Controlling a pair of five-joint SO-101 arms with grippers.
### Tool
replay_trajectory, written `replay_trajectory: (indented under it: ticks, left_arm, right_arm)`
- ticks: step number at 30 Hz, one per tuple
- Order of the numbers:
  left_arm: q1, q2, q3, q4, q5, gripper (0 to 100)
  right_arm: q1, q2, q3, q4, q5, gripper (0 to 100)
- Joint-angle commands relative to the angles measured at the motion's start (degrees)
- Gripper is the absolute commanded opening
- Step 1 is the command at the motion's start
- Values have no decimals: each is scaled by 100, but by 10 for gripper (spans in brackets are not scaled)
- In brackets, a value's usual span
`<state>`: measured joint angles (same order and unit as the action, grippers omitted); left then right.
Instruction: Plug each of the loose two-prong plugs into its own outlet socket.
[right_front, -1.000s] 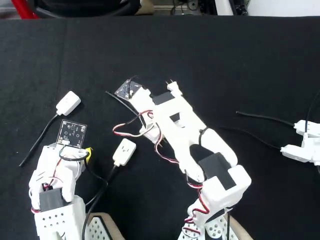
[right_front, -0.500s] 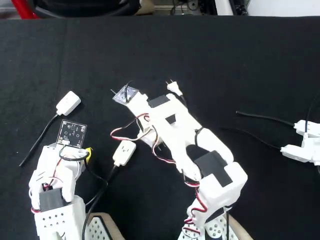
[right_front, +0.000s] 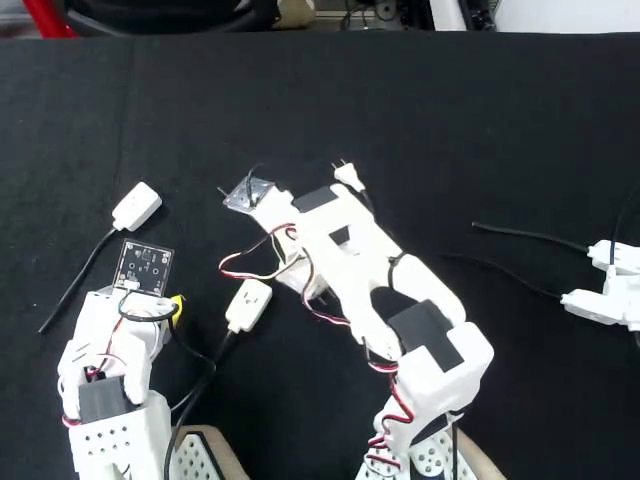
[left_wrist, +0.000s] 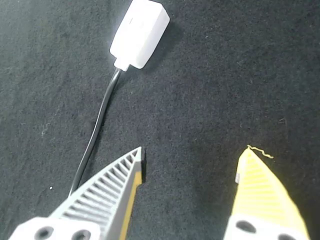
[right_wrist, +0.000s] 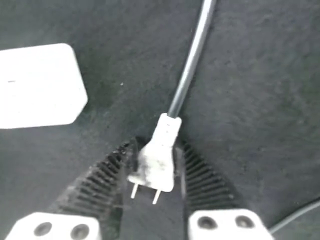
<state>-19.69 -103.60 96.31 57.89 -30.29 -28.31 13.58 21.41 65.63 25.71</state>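
Landmark: middle socket (right_front: 248, 303), a white block lying flat on the black tablecloth (right_front: 450, 110).
Right gripper (right_wrist: 156, 150): closed around the two-prong plug (right_wrist: 152, 167), with one dark ribbed finger on each side of its white body.
Plug: held in the right gripper, both prongs bare and pointed back toward the wrist camera; in the high view, farther up the table than the middle socket and to its right; not in any socket.
Plug cord (right_wrist: 192, 65): dark, running from the plug's neck away over the cloth.
White block (right_wrist: 37, 85): flat on the cloth near the held plug but apart from it; cannot tell whether it is the middle socket or another one.
Right arm (right_front: 400, 300): just right of the middle socket, stretched up the table past it, with red and white wires (right_front: 240, 270) looped on the side nearest that socket.
Left gripper (left_wrist: 194, 150): jaws wide with nothing between them, one finger grey and one yellow.
Left arm (right_front: 110, 360): left of the middle socket, by the table's near edge.
Far socket (right_front: 136, 205): white, on its own far cord (left_wrist: 100, 120), up the table and left of the middle socket, ahead of the left gripper and apart from its fingertips.
White cord ends (right_front: 600, 300): two, well apart from the middle socket, at the cloth's right edge.
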Motion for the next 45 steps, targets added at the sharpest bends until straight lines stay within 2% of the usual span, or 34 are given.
replay_trajectory:
  ticks: [1,7,12,19,27,39,45]
  left_arm:
    - [-75,0,110,18,-35,296]
    - [-75,0,110,18,-35,296]
    - [-75,0,110,18,-35,296]
    - [-75,0,110,18,-35,296]
    - [-75,0,110,18,-35,296]
    - [-75,0,110,18,-35,296]
    - [-75,0,110,18,-35,296]
  right_arm:
    - [70,-92,-268,97,35,178]
    - [149,-532,-180,141,44,177]
    - [484,-963,4,97,79,177]
    - [519,-734,189,-158,79,177]
    - [35,-224,189,-176,35,177]
    - [-70,66,180,-185,26,177]
    - [-220,136,136,-193,-360,177]
